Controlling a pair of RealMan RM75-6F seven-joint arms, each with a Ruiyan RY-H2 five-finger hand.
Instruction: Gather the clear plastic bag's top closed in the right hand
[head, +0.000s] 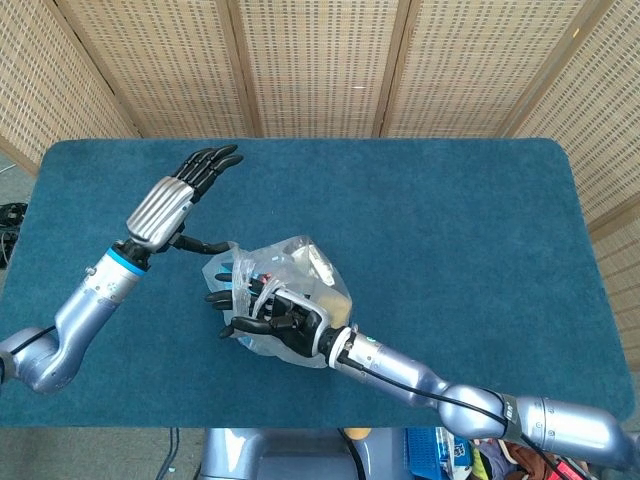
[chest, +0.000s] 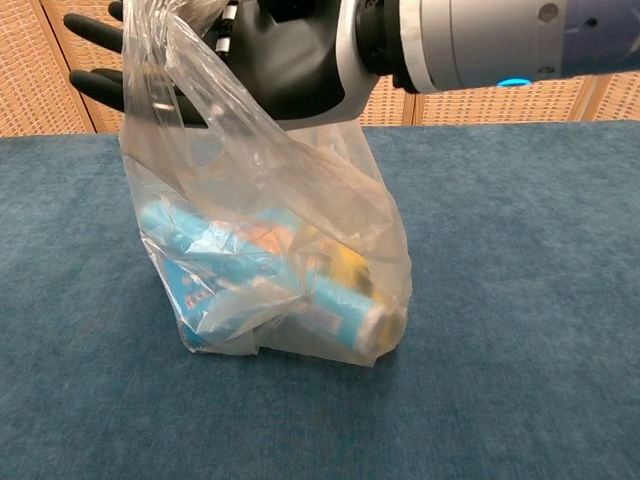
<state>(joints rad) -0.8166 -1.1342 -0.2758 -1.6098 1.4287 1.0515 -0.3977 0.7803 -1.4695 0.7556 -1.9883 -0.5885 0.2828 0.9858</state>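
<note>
The clear plastic bag (head: 305, 265) stands on the blue table (head: 450, 220), with blue and yellow packets (chest: 250, 265) inside. My right hand (head: 268, 310) is in the bag's top; its dark fingers (head: 213, 297) stick out to the left through the folds. In the chest view the bag's top (chest: 170, 40) is drawn up into one bunch against that right hand (chest: 285, 55), which holds it up. My left hand (head: 180, 195) hovers open just left of the bag, fingers straight, its thumb (head: 205, 243) reaching toward the bag's edge.
Woven wicker screens (head: 320, 60) stand behind the table's far edge. The blue cloth spreads wide to the right of the bag (chest: 520, 300) and in front of it.
</note>
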